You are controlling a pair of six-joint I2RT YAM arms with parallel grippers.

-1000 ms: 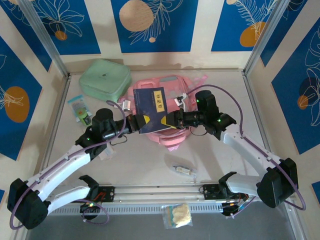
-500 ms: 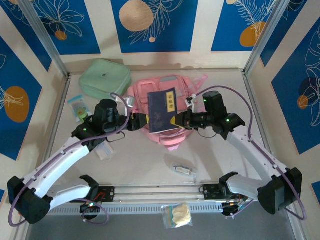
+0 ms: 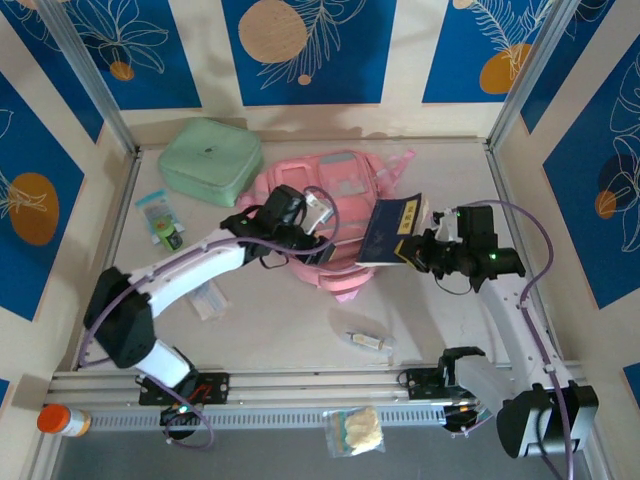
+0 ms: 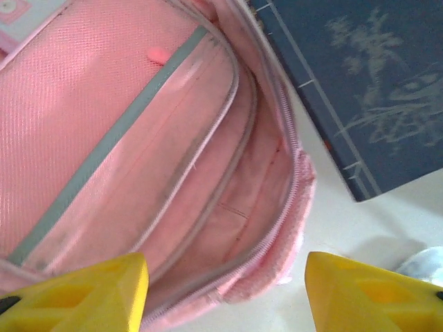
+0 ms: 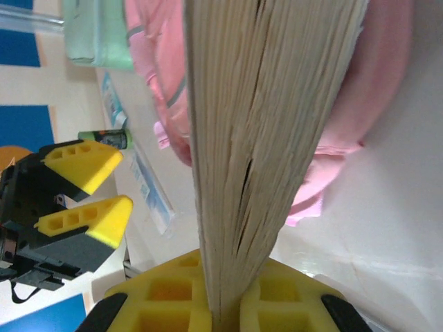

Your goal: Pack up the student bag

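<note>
Right claw is clamped on the edge of a dark blue book, held tilted just right of the student bag. Left claw gapes empty above the bag's unzipped mouth. Bag lies on the bench, upper centre of the overhead frame

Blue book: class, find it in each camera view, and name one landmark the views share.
Top external: blue book right of centre, clamped in the right pincer.
Left wrist: its cover lies in the upper right corner.
Right wrist: its page edges run up the middle.
Shared landmark: the pink student bag.
</note>
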